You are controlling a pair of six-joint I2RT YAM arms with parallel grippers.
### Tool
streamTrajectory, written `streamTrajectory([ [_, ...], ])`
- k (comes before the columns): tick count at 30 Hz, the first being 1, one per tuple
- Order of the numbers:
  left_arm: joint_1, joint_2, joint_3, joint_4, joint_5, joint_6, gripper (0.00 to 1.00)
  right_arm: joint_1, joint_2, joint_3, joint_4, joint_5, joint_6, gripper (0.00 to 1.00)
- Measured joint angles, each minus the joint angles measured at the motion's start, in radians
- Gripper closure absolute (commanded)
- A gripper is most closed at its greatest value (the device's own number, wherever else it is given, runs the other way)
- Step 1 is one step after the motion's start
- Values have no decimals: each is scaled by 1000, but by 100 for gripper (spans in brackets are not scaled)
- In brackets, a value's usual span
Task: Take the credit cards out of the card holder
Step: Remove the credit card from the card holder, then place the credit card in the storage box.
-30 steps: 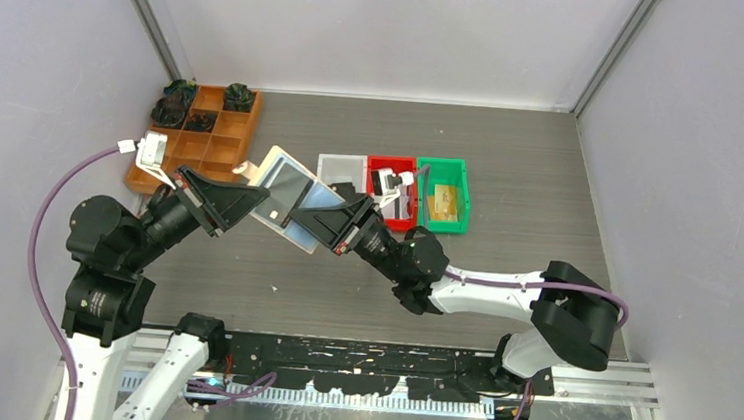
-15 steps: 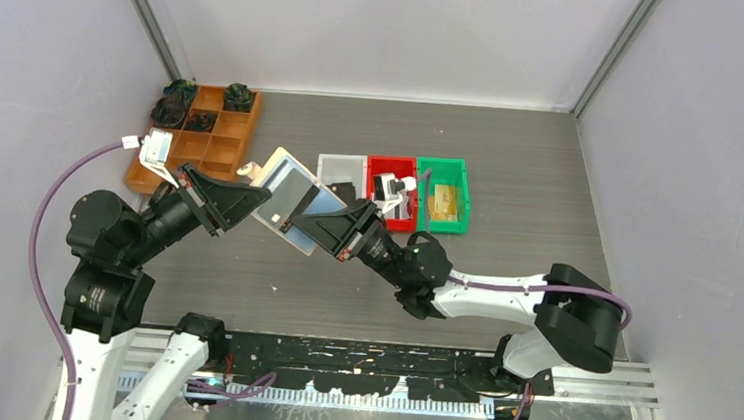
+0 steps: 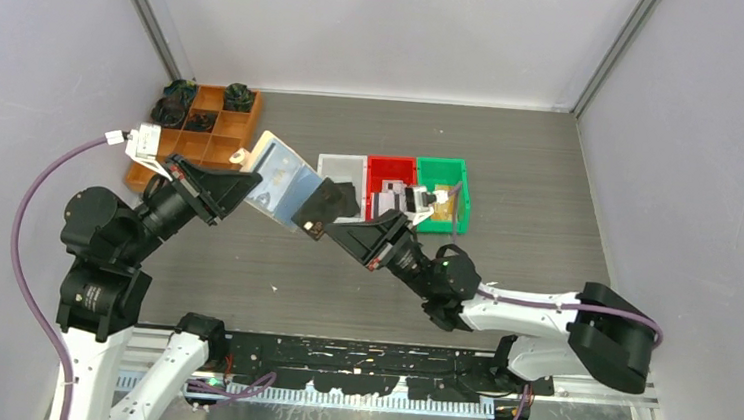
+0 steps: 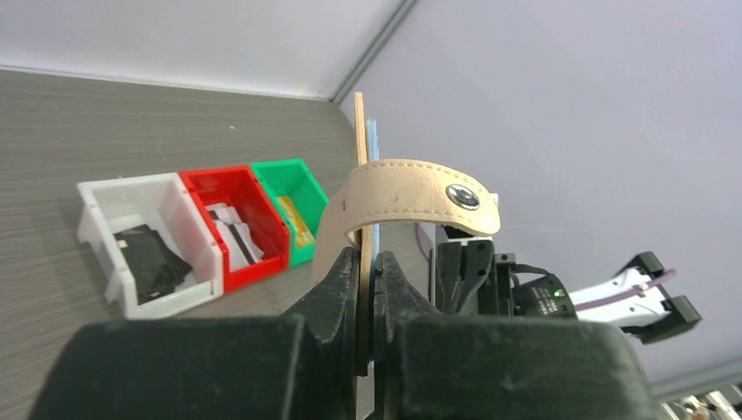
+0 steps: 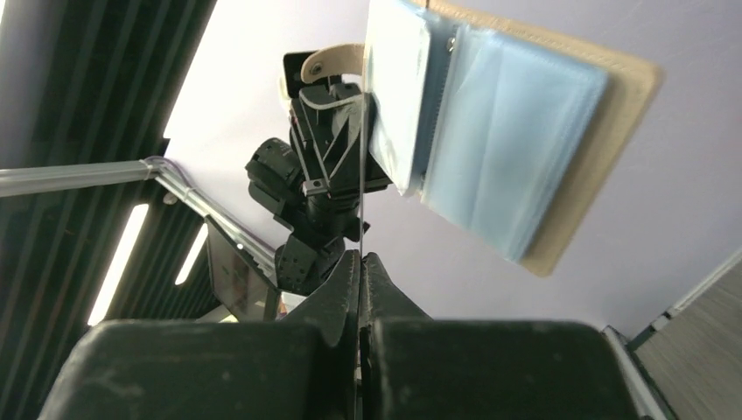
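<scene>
My left gripper (image 3: pixel 253 183) is shut on the edge of the card holder (image 3: pixel 280 175) and holds it open in the air, tan outside, blue-grey pockets facing up. In the left wrist view the jaws (image 4: pixel 367 262) pinch its tan and blue layers, with the snap strap (image 4: pixel 411 188) curling above. My right gripper (image 3: pixel 331 223) is shut on a black credit card (image 3: pixel 325 203), just right of the holder and clear of its pockets. In the right wrist view the card shows edge-on (image 5: pixel 360 175) between the shut jaws (image 5: pixel 360 258), with the card holder (image 5: pixel 490 131) beyond.
Three bins stand in a row behind: a white one (image 3: pixel 342 164) with a black card (image 4: pixel 149 258), a red one (image 3: pixel 393 164) with white-pink cards (image 4: pixel 232 236), and a green one (image 3: pixel 462 192) with gold cards (image 4: pixel 297 229). An orange-brown compartment tray (image 3: pixel 198 141) sits back left.
My right gripper has drawn back to the right and pulled the black card out of the card holder. My left gripper has shifted the holder slightly left and back.
</scene>
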Motion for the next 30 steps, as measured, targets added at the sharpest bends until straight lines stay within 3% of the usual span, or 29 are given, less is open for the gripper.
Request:
streamTrajectory([
  [5, 0, 5, 18, -25, -47, 65, 100, -119, -125, -71, -118, -30, 18, 99],
  [9, 0, 5, 23, -55, -56, 118, 100, -293, -217, -54, -400, -117, -1, 99],
  [13, 0, 5, 24, -89, -36, 158, 100, -482, -209, 40, -715, -239, -68, 99],
  [19, 0, 12, 24, -124, 53, 183, 100, -571, 45, 314, -1091, -372, -253, 99],
  [30, 0, 31, 24, -119, 348, 156, 100, -557, 542, 710, -1400, -433, -444, 99],
])
